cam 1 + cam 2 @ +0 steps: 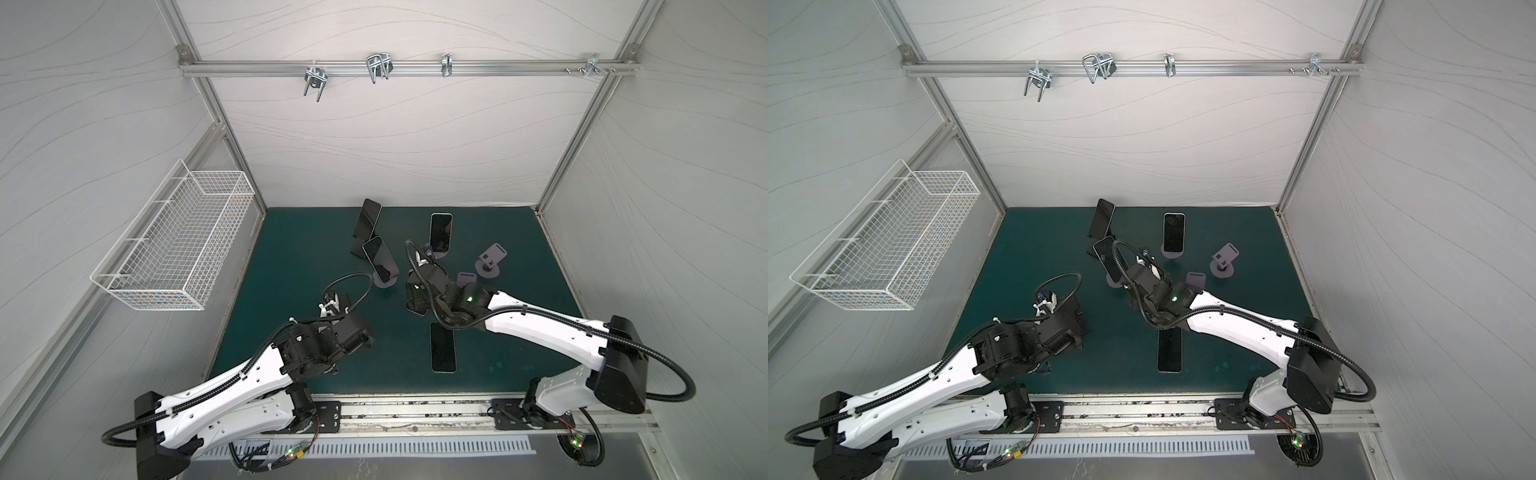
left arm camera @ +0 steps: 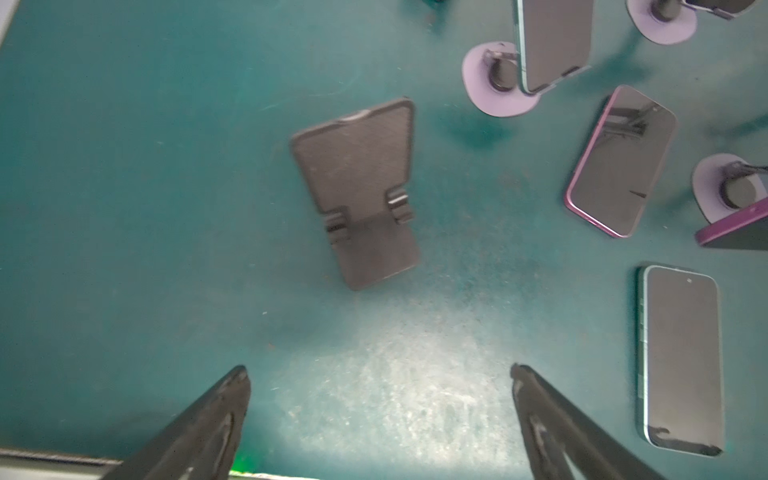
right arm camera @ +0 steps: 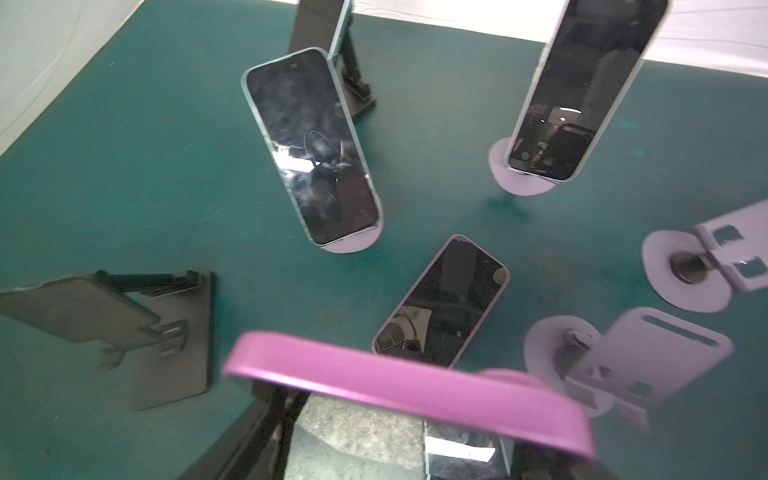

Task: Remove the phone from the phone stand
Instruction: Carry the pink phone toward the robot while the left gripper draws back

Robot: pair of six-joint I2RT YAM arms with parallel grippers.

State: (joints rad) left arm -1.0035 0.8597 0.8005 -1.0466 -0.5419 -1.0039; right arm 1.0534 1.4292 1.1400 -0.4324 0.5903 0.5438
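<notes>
**What we cannot make out**

In the right wrist view the purple phone [image 3: 407, 382] lies so near the lens that we get only a blurred band of its rim. It hides the tips of the fingers [image 3: 253, 432] of the right gripper [image 3: 399, 411]. The black stand [image 3: 124, 332] and the nearest lilac stand [image 3: 623, 365] are blurred as well. In both top views the right arm's wrist [image 1: 453, 299] [image 1: 1163, 297] covers that grip. In the left wrist view the edge cuts the fingers [image 2: 208, 424] of the left gripper [image 2: 380, 372] short. It also leaves us one corner of the purple phone [image 2: 735, 228].
</notes>
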